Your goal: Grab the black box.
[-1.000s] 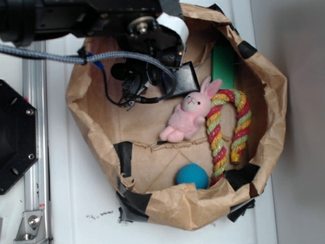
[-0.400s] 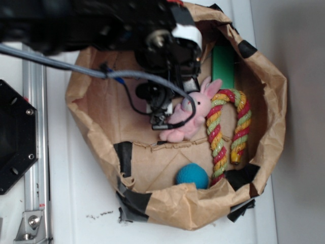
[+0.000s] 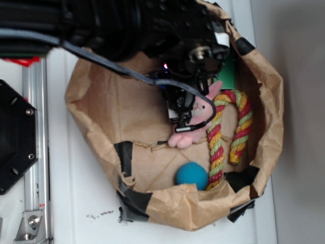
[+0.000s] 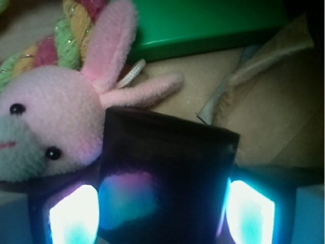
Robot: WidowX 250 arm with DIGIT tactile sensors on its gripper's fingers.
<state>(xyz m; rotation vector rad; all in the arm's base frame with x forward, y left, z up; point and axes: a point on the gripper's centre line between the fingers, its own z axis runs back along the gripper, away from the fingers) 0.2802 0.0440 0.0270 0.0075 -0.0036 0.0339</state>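
Black box point(image 4: 167, 178) sits between gripper point(image 4: 162, 211) fingers point(image 4: 73, 213), touching pink bunny point(image 4: 51, 122); contact unclear, grasp state undeterminable.

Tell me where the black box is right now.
Wrist view: the black box sits bottom centre between the pincer's fingers, against the pink bunny, below the green box.
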